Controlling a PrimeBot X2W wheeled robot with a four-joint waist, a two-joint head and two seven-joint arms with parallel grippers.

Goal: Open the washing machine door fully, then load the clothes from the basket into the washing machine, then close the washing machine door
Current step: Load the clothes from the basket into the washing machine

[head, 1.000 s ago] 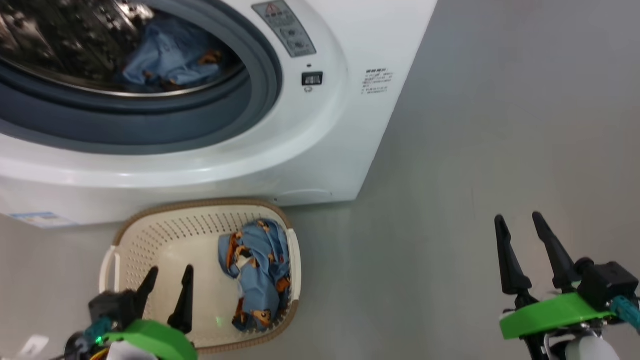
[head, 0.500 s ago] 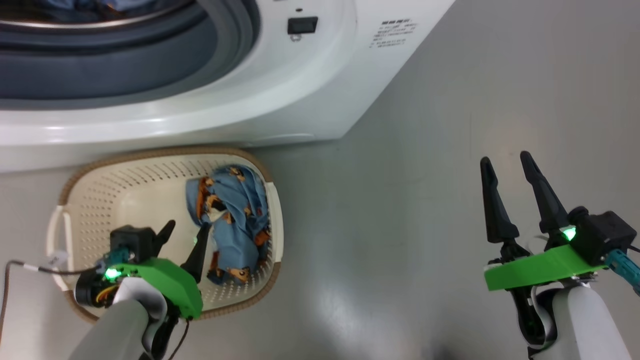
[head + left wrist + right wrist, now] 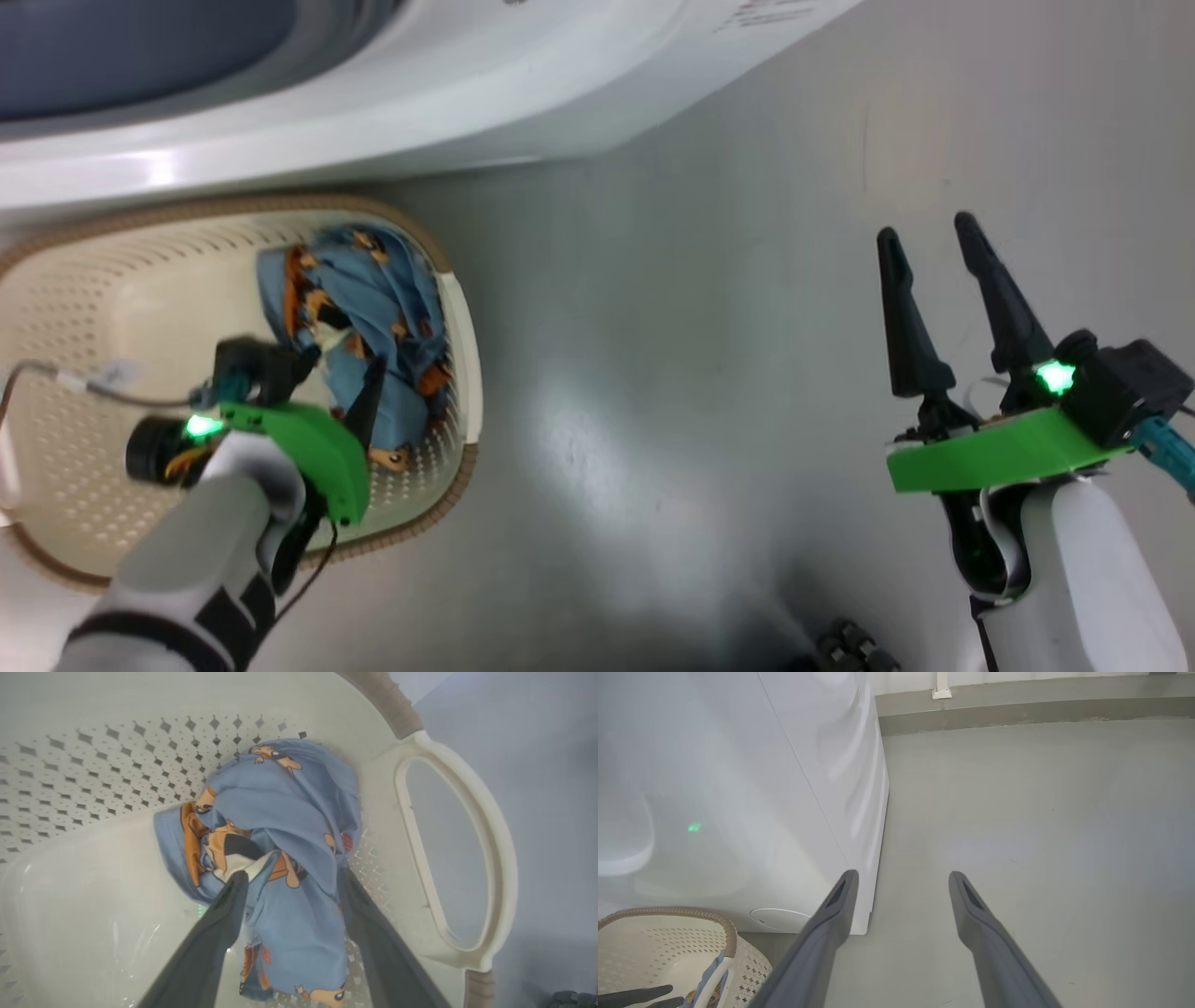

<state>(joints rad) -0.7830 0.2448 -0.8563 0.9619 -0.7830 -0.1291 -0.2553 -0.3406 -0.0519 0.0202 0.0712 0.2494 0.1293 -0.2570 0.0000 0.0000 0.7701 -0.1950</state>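
Clothes [image 3: 299,807] — crumpled blue, orange bears — between left gripper's [image 3: 292,874] spread fingers, ungripped; right gripper [image 3: 902,873] spread, empty.

Your left gripper [image 3: 292,875] straddles the clothes [image 3: 280,793], with the basket [image 3: 383,779] wall close on its right. Your right gripper [image 3: 903,875] has open floor [image 3: 1041,812] ahead.

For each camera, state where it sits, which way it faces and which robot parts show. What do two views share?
Head view: on the head, facing down at the basket, the clothes and the washing machine; left gripper and right gripper show.
Left wrist view: on the left wrist, looking into the basket at the clothes; own fingers.
Right wrist view: on the right wrist, facing the washing machine and floor; own fingers.
Shared: the basket.
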